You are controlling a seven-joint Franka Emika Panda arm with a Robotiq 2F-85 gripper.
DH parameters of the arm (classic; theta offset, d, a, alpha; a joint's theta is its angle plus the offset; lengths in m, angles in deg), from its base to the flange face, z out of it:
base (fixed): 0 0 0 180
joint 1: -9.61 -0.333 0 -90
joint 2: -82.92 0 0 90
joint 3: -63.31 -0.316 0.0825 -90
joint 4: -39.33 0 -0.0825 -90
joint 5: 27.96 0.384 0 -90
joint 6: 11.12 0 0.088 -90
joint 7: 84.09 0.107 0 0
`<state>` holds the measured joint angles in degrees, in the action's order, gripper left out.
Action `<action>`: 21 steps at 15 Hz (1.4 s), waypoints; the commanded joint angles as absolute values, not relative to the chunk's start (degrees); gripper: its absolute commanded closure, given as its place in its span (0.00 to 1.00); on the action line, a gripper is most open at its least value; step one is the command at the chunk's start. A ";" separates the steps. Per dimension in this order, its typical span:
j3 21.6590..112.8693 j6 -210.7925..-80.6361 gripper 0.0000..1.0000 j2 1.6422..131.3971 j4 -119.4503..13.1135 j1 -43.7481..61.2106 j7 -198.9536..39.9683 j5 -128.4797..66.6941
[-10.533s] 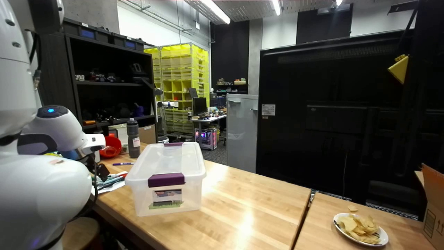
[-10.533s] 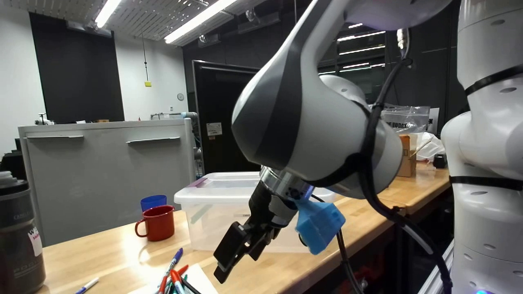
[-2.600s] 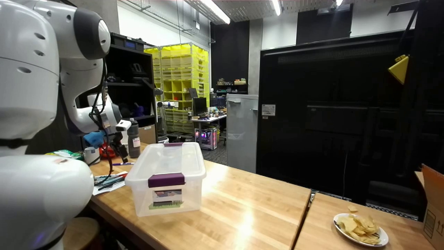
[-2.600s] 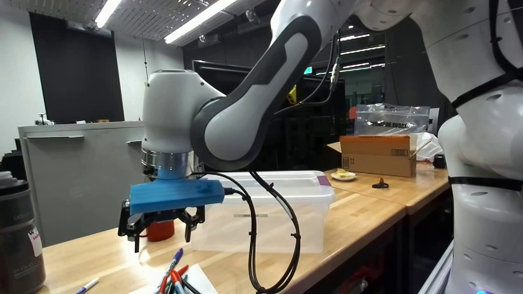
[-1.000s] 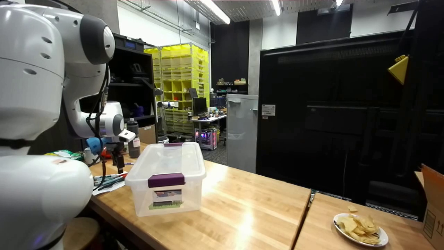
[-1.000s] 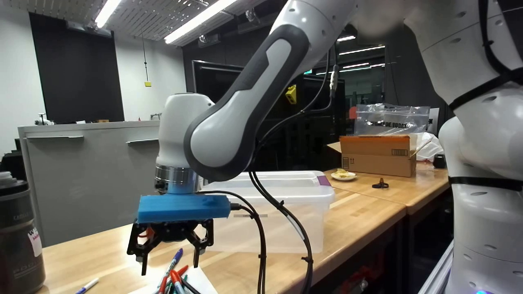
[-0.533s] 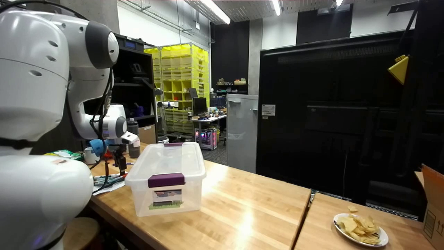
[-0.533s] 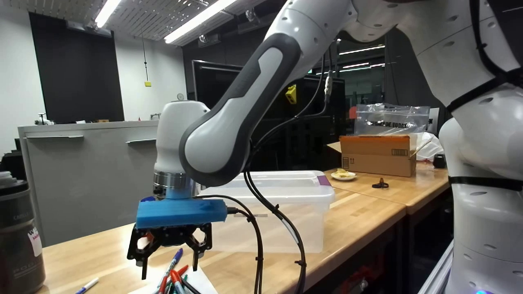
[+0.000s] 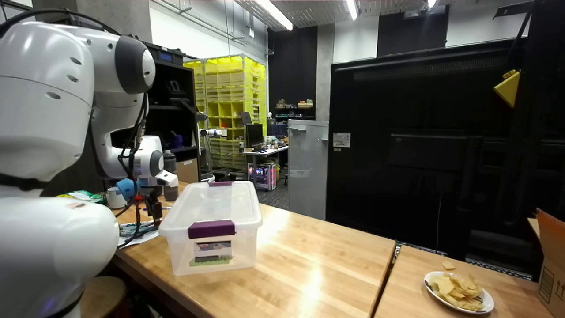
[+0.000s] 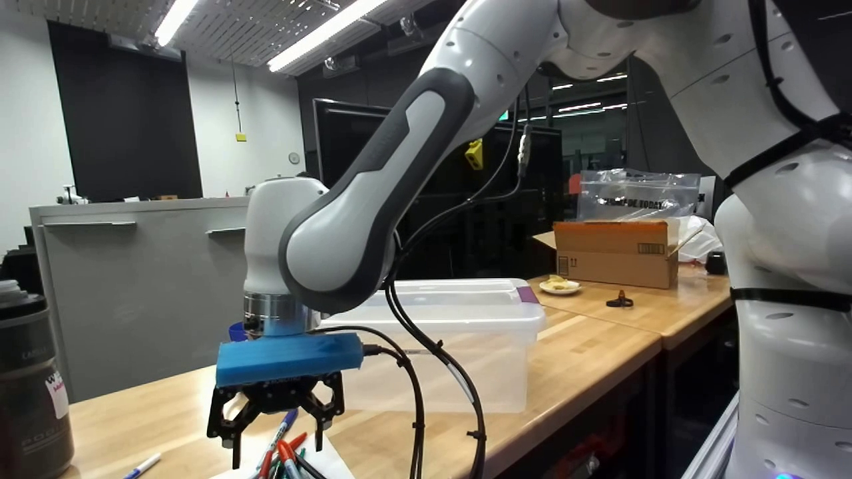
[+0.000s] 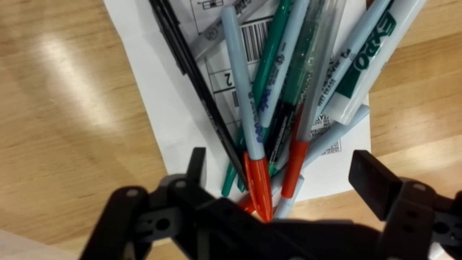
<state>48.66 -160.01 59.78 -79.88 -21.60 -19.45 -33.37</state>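
The gripper [image 11: 279, 169] is positioned over a pile of pens and markers [image 11: 278, 77], its fingers [image 11: 373, 184] wide apart. The pile lies on a white printed sheet [image 11: 169, 94] bearing a barcode [image 11: 255, 39], on the wooden table [image 11: 54, 144]. A white marker [image 11: 375, 54] with green print is labelled "EXPO"; the adjacent pale-barrelled marker [image 11: 341, 70] reads "WET ERASE". In an exterior view, a clear bag [image 10: 612, 189] shows "TODAY"; the dark bottle [image 10: 26, 392] carries partly legible lettering.

Pale wooden table [image 9: 304, 260], clear lidded bin [image 9: 247, 247], grey bottle [image 10: 33, 392], loose pen [image 10: 142, 466], white paper [image 11: 164, 94] under piled markers [image 11: 244, 90]
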 commanded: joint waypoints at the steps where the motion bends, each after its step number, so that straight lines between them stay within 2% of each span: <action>1: 49.70 -156.82 0.00 58.16 -77.09 -23.33 -19.48 -33.98; 21: 50.20 -149.91 0.00 55.67 -73.40 -24.36 -20.75 -33.07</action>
